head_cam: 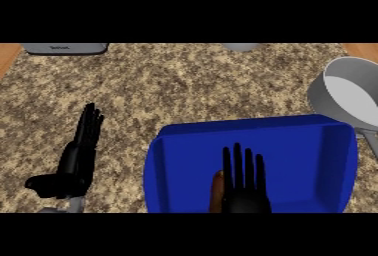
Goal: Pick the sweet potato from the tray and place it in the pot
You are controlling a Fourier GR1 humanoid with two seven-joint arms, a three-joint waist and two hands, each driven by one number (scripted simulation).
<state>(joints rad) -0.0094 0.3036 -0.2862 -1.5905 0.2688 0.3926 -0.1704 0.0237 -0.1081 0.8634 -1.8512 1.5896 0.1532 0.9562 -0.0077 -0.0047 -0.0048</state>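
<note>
- Head view looks steeply down on a speckled brown-and-cream stone counter [184,85] that fills most of the frame.
- Strips of orange-brown wood [7,55] show at the counter's upper left and upper right corners.
- At the far edge, upper left, sits part of a grey appliance [65,48]; a small pale grey object [241,47] is cut off at the top edge, and what it is cannot be told.
- A blue tray [325,160] lies on the counter at lower centre-right.
- The sweet potato [216,192] lies inside the tray near its front, a brown sliver showing just left of the right hand.
- The right hand [246,192] is over the tray with fingers straight and spread, beside the sweet potato; whether they touch cannot be told.
- The grey pot [325,85] stands at the right edge, just beyond the tray's far right corner, its pale inside showing.
- The left hand [77,160] rests over bare counter left of the tray, fingers straight, holding nothing.
</note>
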